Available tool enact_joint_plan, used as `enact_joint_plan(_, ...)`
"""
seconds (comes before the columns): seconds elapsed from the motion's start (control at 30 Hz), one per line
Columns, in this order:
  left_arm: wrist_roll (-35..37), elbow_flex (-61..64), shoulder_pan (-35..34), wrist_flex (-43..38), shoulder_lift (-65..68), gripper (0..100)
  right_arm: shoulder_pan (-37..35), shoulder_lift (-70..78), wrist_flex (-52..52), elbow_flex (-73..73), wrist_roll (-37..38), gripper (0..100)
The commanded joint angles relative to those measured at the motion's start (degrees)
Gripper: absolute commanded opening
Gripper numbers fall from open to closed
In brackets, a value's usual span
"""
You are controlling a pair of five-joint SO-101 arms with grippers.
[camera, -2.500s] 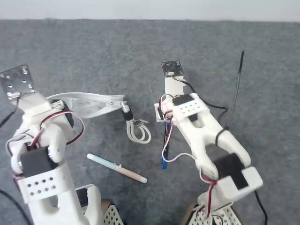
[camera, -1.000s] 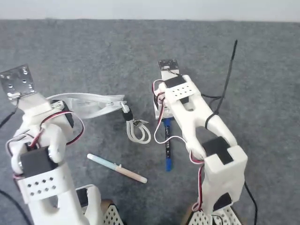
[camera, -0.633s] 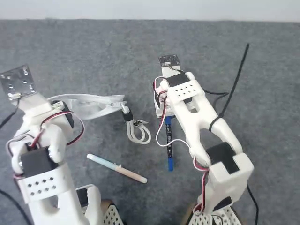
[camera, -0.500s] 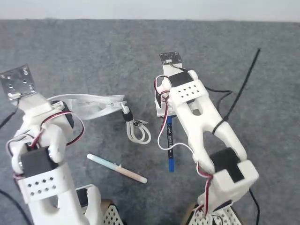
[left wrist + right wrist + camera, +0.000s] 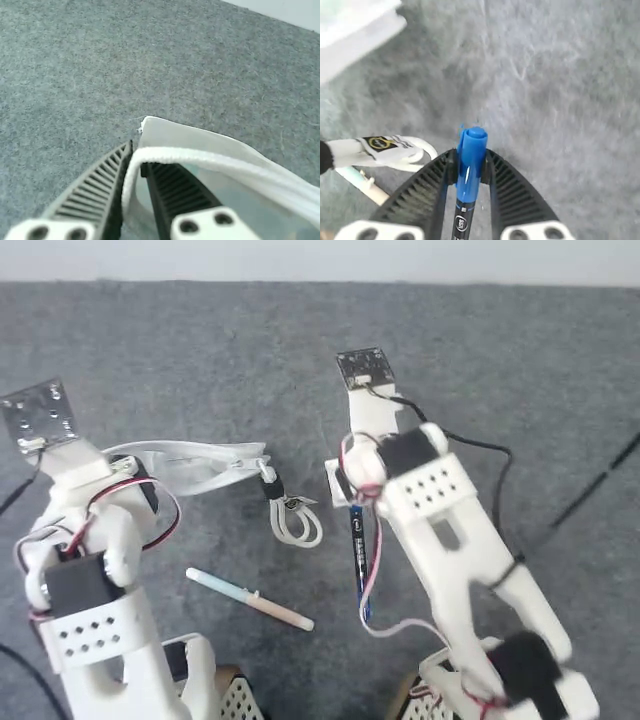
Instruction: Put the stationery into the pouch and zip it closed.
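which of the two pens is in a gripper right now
The dark blue pen, clamped in the right gripper; the pale pen lies loose on the table.

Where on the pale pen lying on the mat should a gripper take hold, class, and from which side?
Probably mid-barrel, coming straight down from above with the fingers set across its length. The pale pen lies flat and slanted on the grey mat, touching nothing, so both long sides are free to close on.
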Motion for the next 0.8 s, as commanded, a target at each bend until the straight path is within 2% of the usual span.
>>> enact_joint_plan(0.0,-0.26,0.66,-0.53,-1.76,0.97,1,-0.13,-9.01,-6.90,4.57,0.70,0.6)
enact_joint_plan(0.37,-0.26,0.66,-0.53,-1.67,0.97,1,-0.48,-27.47,-21.85,21.10,0.70,0.6)
enact_joint_plan(0.67,-0.44,0.66,-0.53,-1.58,0.97,1,-0.66,-40.04,-23.16,25.93,0.79,0.6)
enact_joint_plan(0.77,-0.44,0.66,-0.53,-1.58,0.97,1,-3.03,-43.21,-24.84,28.13,0.79,0.6)
